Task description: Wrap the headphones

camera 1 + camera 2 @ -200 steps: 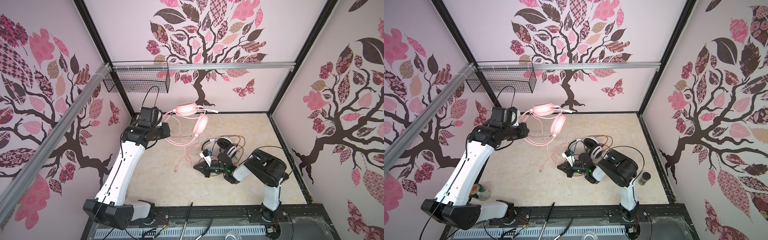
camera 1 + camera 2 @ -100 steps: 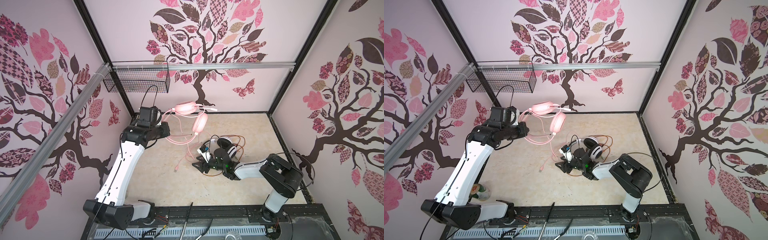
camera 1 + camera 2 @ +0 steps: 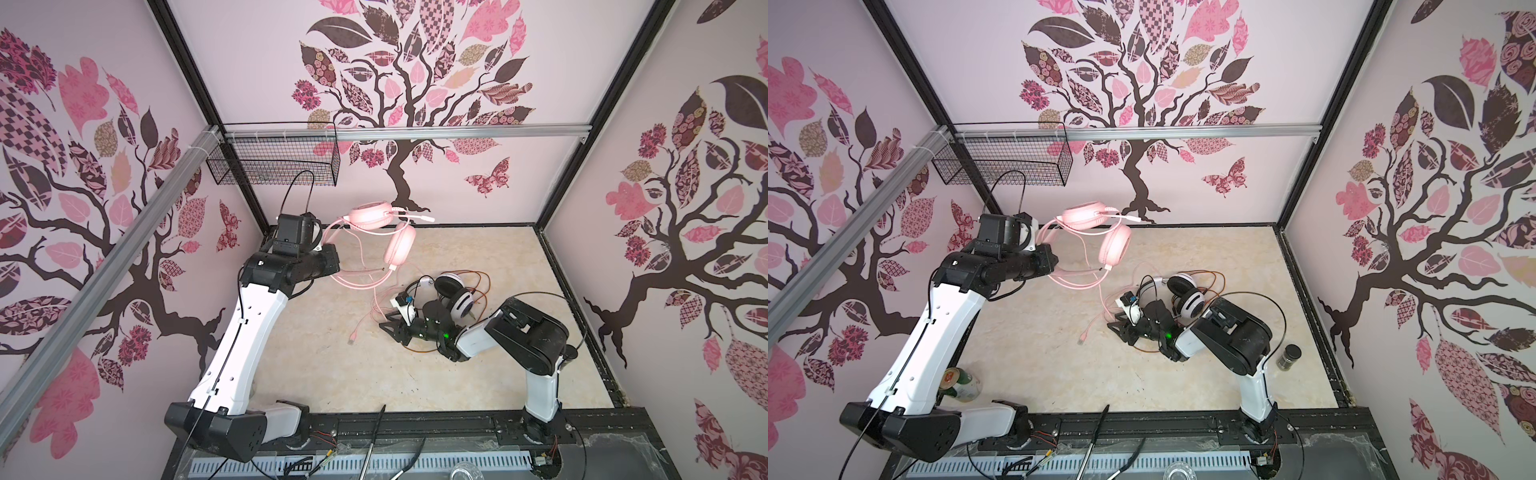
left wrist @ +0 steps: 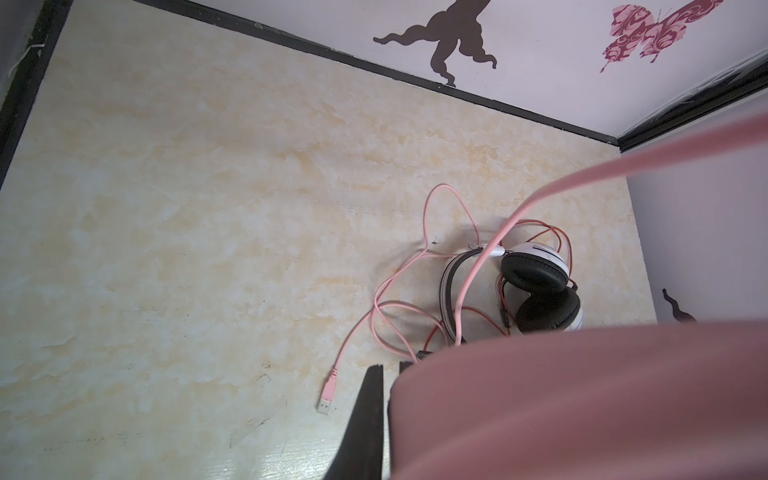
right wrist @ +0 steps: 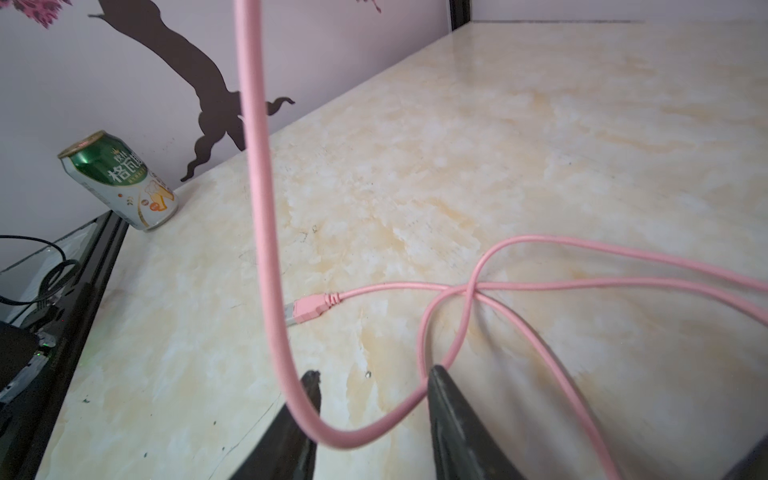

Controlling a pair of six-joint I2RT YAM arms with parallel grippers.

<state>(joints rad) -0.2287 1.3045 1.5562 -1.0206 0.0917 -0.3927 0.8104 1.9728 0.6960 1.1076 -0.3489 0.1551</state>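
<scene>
Left fingers (image 4: 370, 407) clench the raised pink headset (image 3: 370, 214); right fingers (image 5: 453, 415) stand apart astride its cord (image 5: 266, 208). Pulling may drag tangled loops, seemingly overlapping the white-and-black headset (image 3: 457, 295) at 2 o'clock.

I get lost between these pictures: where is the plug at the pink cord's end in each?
In a top view: pink plug, left of the right pincer.
In a top view: same spot.
Left wrist: plug beside the left pincer.
Right wrist: plug ahead of that pincer.
Shared landmark: the pink cord leading to it.
</scene>
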